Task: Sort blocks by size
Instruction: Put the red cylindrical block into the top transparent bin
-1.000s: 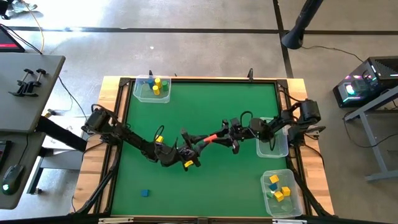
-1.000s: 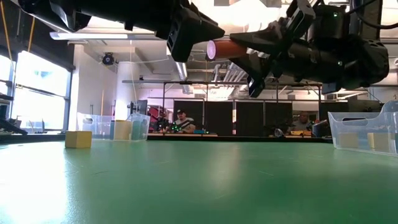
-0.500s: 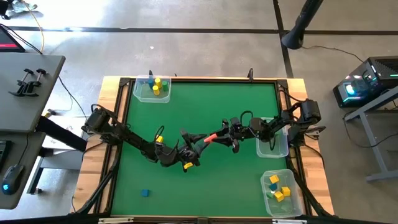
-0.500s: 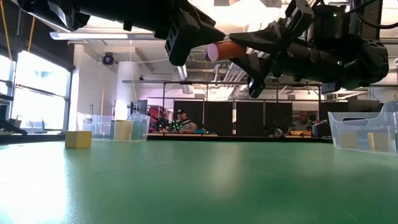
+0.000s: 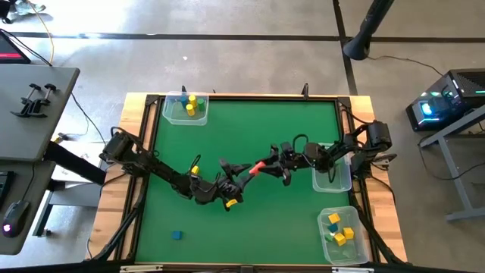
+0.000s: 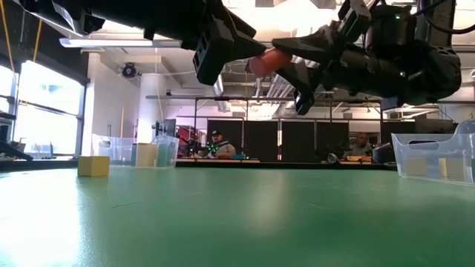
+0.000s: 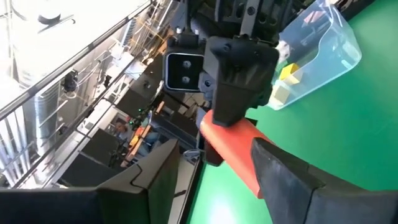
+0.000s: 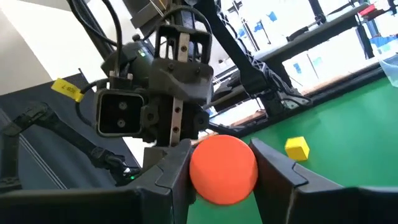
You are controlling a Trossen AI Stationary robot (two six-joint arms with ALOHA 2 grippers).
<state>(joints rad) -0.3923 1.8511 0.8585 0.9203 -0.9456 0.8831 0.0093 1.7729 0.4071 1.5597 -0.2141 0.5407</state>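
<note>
Orange-red, a single cylinder block [image 5: 258, 167] sits at the centre of the high view, clamped in the right gripper [image 5: 263, 166], with the left gripper [image 5: 233, 166] touching its other end. Three clear tubs: upper-left tub [image 5: 185, 108] with two yellow blocks and one blue, lower-right tub [image 5: 342, 232] with about three yellow and one blue, middle-right tub [image 5: 333, 173]. One loose yellow block [image 5: 195, 169] left of centre, one blue block [image 5: 176, 235] lower left.

Low view: cylinder [image 6: 267, 61] top centre; one yellow cube [image 6: 93, 165] at left.

Left wrist view: its fingers [image 7: 292, 174] stand apart around the cylinder [image 7: 233, 146].

Right wrist view: fingers [image 8: 273, 165] squeeze the cylinder [image 8: 222, 169]; one yellow cube [image 8: 297, 148] at right.
</note>
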